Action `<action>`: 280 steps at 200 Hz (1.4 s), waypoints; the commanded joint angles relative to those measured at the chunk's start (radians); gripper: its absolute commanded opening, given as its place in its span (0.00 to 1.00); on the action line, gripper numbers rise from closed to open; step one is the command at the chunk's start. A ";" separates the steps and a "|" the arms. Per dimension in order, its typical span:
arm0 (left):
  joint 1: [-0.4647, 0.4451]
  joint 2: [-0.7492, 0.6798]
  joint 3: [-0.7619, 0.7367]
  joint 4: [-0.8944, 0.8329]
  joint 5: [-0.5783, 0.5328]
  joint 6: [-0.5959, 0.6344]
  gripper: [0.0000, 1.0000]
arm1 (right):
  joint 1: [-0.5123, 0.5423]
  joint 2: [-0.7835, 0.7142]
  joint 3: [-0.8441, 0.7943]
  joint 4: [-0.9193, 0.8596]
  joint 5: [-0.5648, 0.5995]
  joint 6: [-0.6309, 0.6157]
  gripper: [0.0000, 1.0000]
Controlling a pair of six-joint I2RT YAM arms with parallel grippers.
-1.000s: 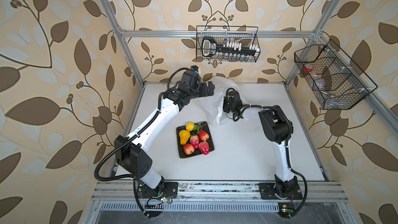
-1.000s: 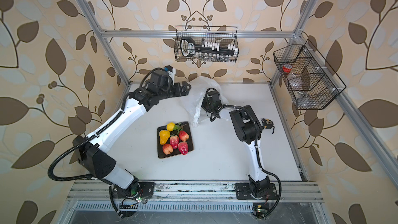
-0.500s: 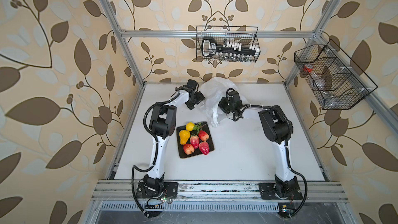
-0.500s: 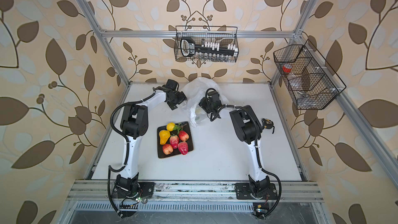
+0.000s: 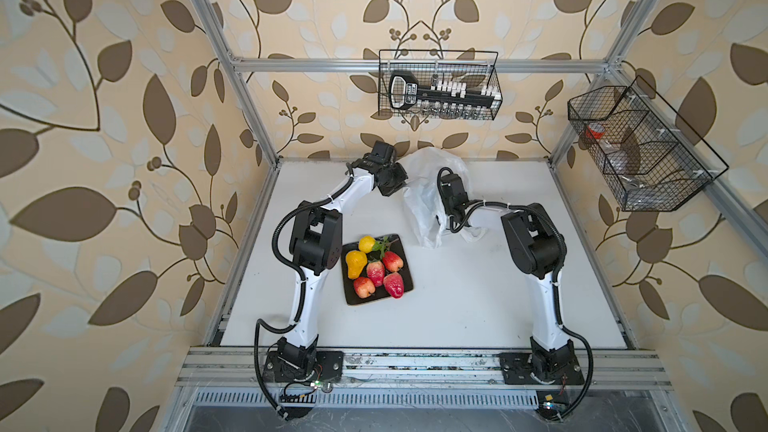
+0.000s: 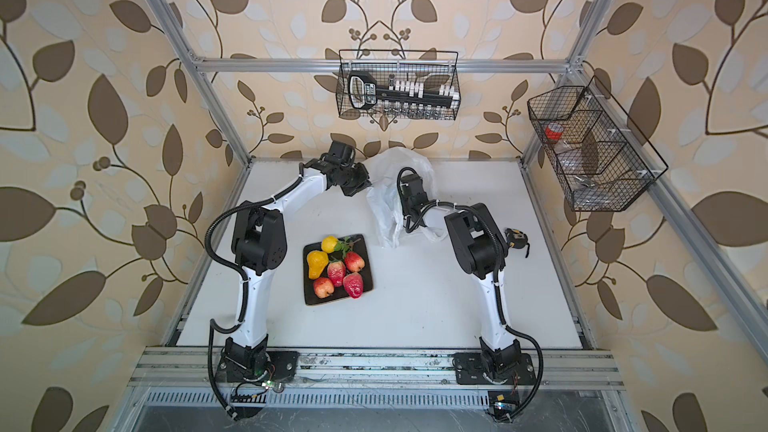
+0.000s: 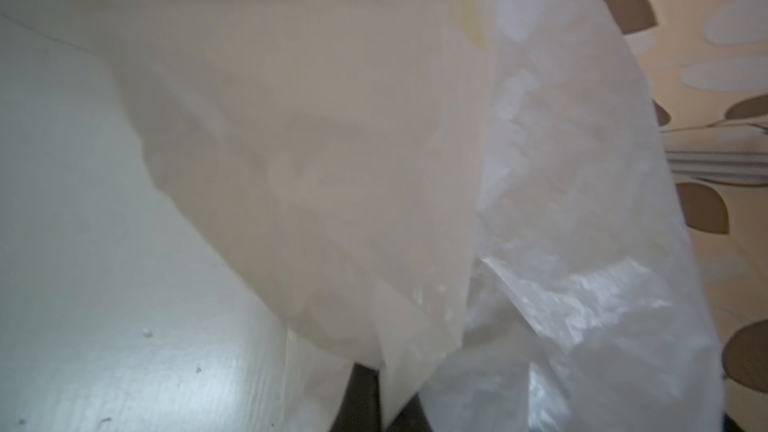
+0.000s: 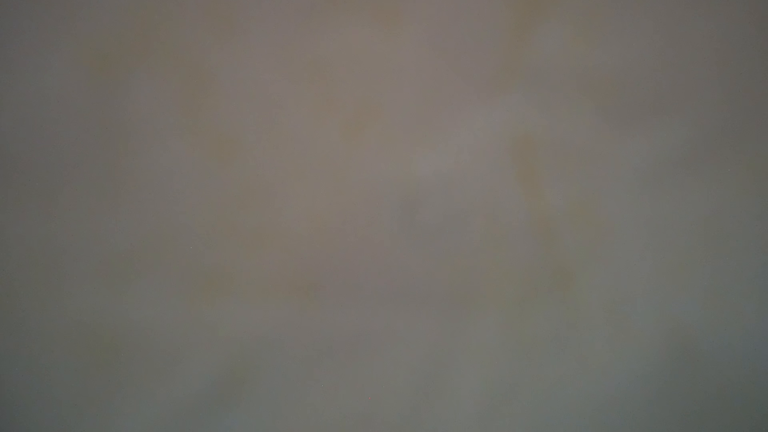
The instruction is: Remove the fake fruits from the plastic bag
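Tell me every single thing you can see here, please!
fake fruits: six plus a green sprig, four red, two yellow, on the plate
plate: one, black, middle of the table
plastic bag: one, white, back of the table
wire baskets: two, black, back and right walls
small gadget: one, black and yellow, table's right side
table: one, white, below the baskets
left gripper: one, black, shut on the plastic bag's edge
right gripper: one, black, amid the bag, jaws hidden
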 commanded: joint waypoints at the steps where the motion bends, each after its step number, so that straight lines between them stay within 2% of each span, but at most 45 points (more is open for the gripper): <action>1: -0.020 -0.099 -0.020 0.012 0.014 0.030 0.00 | -0.005 -0.025 0.024 -0.050 0.024 -0.015 0.87; 20: -0.017 -0.090 -0.014 0.013 0.006 0.031 0.00 | -0.002 -0.001 0.072 -0.124 0.052 -0.037 0.91; 57: -0.011 -0.070 -0.018 0.001 -0.018 0.031 0.00 | 0.011 0.052 0.160 -0.284 0.236 -0.073 0.90; 74: -0.004 -0.067 -0.024 -0.005 -0.031 0.040 0.00 | 0.024 0.105 0.245 -0.363 0.273 -0.080 0.84; 85: 0.002 -0.064 -0.026 -0.008 -0.039 0.045 0.00 | 0.034 0.125 0.280 -0.406 0.298 -0.127 0.80; 148: 0.021 -0.043 -0.039 0.002 -0.062 0.059 0.00 | 0.045 0.182 0.361 -0.511 0.376 -0.239 0.57; 179: 0.037 -0.050 -0.086 0.022 -0.083 0.070 0.00 | 0.042 0.101 0.337 -0.502 0.381 -0.283 0.41; 213: 0.054 -0.059 -0.147 0.062 -0.107 0.079 0.00 | 0.042 -0.059 0.233 -0.448 0.343 -0.335 0.29; 280: 0.077 -0.032 -0.142 0.111 -0.105 0.084 0.00 | 0.029 -0.364 -0.090 -0.379 0.213 -0.341 0.24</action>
